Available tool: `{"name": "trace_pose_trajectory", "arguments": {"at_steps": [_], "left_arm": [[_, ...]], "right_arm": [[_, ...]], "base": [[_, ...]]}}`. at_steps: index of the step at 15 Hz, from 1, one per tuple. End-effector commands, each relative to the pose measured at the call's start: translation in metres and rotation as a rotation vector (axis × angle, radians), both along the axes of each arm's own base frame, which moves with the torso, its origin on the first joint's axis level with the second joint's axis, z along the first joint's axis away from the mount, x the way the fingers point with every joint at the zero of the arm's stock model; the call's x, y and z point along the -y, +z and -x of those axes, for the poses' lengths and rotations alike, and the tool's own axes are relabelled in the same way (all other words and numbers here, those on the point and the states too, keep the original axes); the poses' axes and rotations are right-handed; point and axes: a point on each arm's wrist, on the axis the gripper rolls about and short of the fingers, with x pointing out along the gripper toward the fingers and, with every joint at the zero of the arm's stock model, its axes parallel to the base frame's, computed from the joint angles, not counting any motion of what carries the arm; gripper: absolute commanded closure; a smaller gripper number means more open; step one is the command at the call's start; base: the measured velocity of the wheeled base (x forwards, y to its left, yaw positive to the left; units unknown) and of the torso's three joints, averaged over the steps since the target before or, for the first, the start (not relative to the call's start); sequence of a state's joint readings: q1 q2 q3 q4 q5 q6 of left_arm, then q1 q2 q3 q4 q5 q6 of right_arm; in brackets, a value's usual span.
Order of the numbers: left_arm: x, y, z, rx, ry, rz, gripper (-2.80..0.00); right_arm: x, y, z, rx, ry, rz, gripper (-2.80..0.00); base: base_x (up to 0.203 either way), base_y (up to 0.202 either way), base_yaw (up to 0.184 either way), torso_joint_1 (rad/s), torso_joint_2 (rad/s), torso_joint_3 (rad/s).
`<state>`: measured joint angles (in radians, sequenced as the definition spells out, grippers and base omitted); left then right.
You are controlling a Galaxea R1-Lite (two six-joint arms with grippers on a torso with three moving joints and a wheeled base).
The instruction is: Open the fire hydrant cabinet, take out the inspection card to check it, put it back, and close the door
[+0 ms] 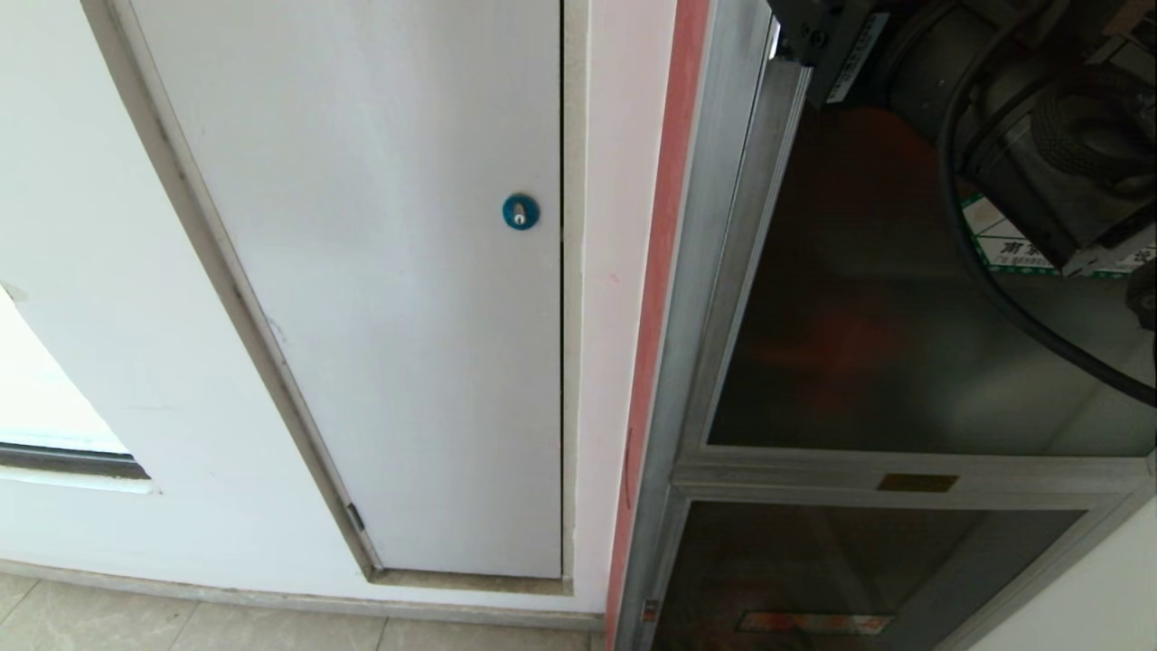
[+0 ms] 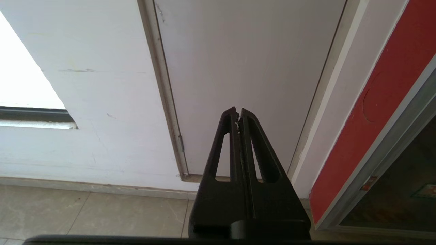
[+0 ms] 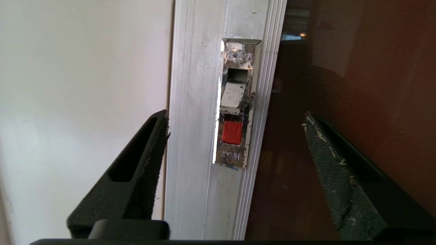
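The fire hydrant cabinet's silver frame [image 1: 723, 271] runs down the right of the head view. The door [image 1: 868, 344], dark tinted glass with a green-edged sticker [image 1: 1003, 240], looks closed in it. Red shapes show dimly through the glass. My right arm [image 1: 1021, 117] reaches in from the top right. In the right wrist view my right gripper [image 3: 235, 115] stands open and empty just short of the door's frame strip [image 3: 194, 136], facing a metal latch [image 3: 235, 85] with a red button [image 3: 232, 132]. The left gripper [image 2: 237, 110] is shut and empty, held up in front of the white panel. The inspection card is hidden.
Left of the cabinet is a plain white panel [image 1: 380, 316] with a blue round lock [image 1: 520, 212]. A smaller dark glass panel with a red label strip [image 1: 813, 622] sits below the door. Beige floor tiles [image 1: 181, 624] lie at the wall's foot, and a window [image 1: 54, 398] is at far left.
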<state>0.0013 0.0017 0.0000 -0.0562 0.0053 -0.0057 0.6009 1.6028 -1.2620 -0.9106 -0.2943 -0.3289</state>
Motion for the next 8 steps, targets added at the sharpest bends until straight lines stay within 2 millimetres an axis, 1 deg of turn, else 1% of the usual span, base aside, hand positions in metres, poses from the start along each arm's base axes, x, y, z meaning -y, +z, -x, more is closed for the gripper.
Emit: {"name": "trace_pose_trajectory", "arguments": {"at_steps": [1, 4, 8], "left_arm": [[0.0, -0.0055, -0.0016, -0.019, 0.001, 0.0, 0.0], [0.0, -0.0055, -0.0016, -0.02, 0.001, 0.0, 0.0], [0.0, -0.0055, -0.0017, -0.021, 0.001, 0.0, 0.0]], "right_arm": [[-0.0043, -0.0012, -0.0065, -0.002, -0.01, -0.002, -2.8], [-0.0081, 0.0003, -0.0123, 0.002, -0.016, -0.009, -2.8], [-0.0086, 0.0041, -0.0139, 0.012, -0.023, -0.02, -2.8]], "base": [[0.0, 0.0, 0.0, 0.0, 0.0, 0.0], [0.0, 0.0, 0.0, 0.0, 0.0, 0.0], [0.0, 0.0, 0.0, 0.0, 0.0, 0.0]]}}
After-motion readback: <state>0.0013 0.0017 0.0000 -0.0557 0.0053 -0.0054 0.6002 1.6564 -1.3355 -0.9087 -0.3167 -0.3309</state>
